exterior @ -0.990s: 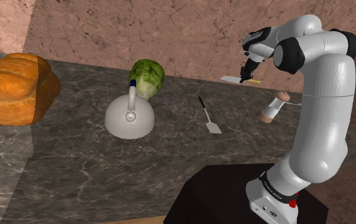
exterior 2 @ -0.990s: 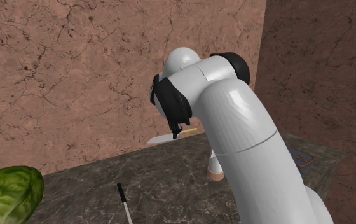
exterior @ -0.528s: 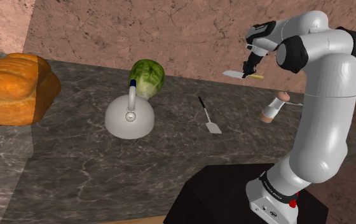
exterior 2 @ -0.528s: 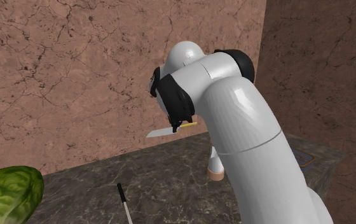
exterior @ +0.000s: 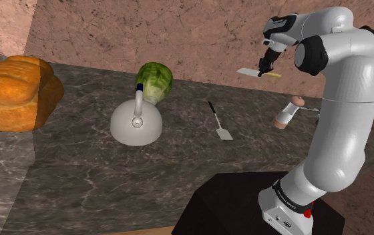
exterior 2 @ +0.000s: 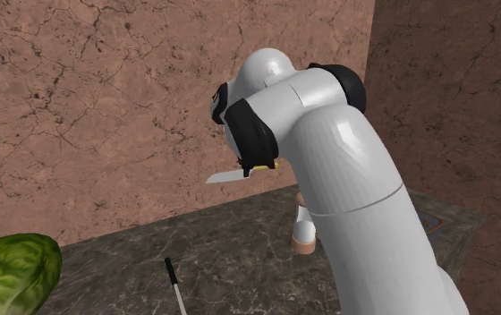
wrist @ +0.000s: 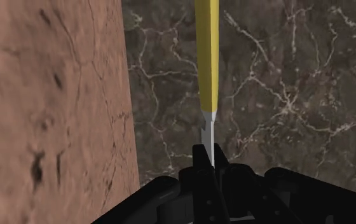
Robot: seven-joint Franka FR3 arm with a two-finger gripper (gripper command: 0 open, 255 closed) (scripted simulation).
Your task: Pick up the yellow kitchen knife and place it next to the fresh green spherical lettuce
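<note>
Yellow knife [exterior: 258,72] is up off the counter [exterior: 112,173], so the carry step is judged to be on. Well right of the lettuce [exterior: 155,81] in the shoulder view, it's clamped by the blade in the gripper [exterior: 266,67]. Next it'd need to be swung over beside the lettuce and lowered.

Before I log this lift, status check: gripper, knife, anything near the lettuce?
Gripper shut on knife. It hangs clear above counter. Kettle sits right by lettuce.

A dark stone worktop [exterior: 79,173] with thin pale veins ran along a pinkish-brown cracked wall [exterior: 145,33], and a second, shadier wall [exterior 2: 454,89] met it at the worktop's back corner.
</note>
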